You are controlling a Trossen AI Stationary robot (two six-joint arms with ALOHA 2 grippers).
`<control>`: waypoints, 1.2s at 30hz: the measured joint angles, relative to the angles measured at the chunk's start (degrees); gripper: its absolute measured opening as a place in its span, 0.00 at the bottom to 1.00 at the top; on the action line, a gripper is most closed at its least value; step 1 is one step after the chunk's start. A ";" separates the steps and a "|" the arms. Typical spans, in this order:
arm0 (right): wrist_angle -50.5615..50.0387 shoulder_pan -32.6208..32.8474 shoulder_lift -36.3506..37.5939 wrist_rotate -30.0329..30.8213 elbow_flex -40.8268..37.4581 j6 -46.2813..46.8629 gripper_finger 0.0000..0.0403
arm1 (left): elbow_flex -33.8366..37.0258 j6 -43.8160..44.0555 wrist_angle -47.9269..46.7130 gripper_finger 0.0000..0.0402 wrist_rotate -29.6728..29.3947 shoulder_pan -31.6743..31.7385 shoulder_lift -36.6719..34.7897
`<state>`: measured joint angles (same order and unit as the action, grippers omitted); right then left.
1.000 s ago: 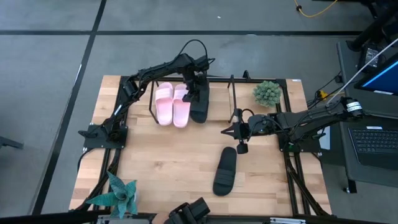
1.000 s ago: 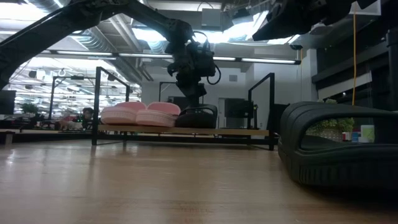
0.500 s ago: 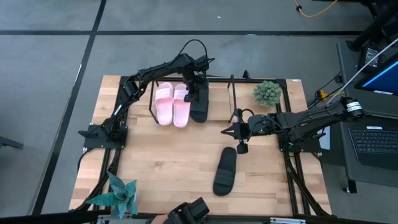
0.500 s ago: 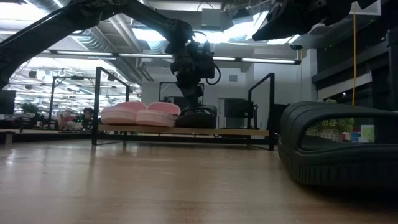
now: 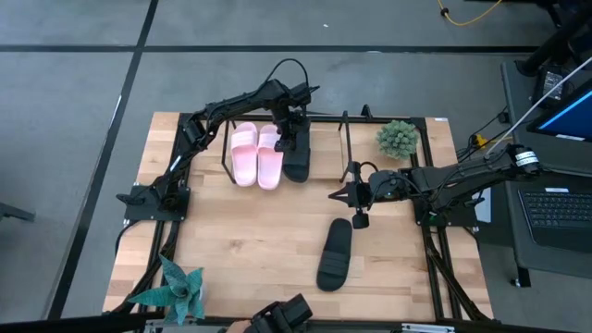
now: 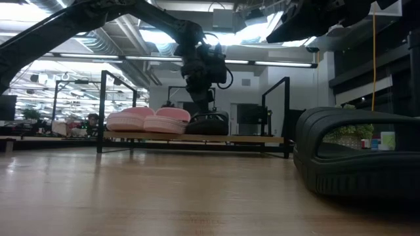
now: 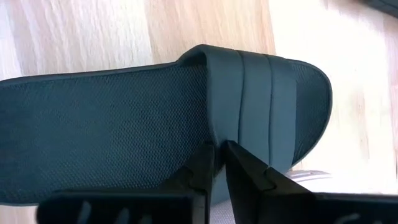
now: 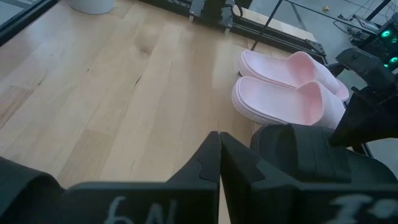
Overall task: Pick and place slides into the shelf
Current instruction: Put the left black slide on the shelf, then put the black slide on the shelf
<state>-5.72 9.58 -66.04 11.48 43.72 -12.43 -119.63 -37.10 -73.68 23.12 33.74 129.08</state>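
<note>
The left end effector (image 5: pixel 294 139) is clamped on the strap edge of a black slide (image 5: pixel 297 155) lying on the shelf (image 5: pixel 344 139). Its long axis runs front to back across the board, just beside two pale pink slides (image 5: pixel 256 154) lined up the same way. Its footbed is finely dimpled rubber under a smooth, ribbed strap. The second black slide (image 5: pixel 334 253) lies on the wooden counter (image 5: pixel 240 240), well clear of the shelf, slightly slanted. The right end effector (image 5: pixel 359 220) hangs clenched and empty between that slide and the shelf.
</note>
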 joint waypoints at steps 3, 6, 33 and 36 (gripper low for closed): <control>0.02 0.01 0.00 -0.02 0.00 0.00 0.02 | 0.00 0.76 0.41 0.11 -0.70 0.00 0.00; 0.02 0.02 0.00 0.00 0.00 0.00 0.02 | 0.00 1.04 0.74 0.16 -3.38 -0.11 0.00; -0.13 0.02 0.00 -0.02 0.00 0.19 0.02 | -15.43 1.03 -11.24 0.30 -6.50 -0.32 -0.11; -0.18 0.02 0.00 -0.02 0.00 0.25 0.02 | -13.97 0.39 -9.44 0.30 -6.18 -0.49 -3.03</control>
<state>-5.90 9.61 -66.04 11.46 43.72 -12.17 -133.61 -36.72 -83.12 16.94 33.25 126.05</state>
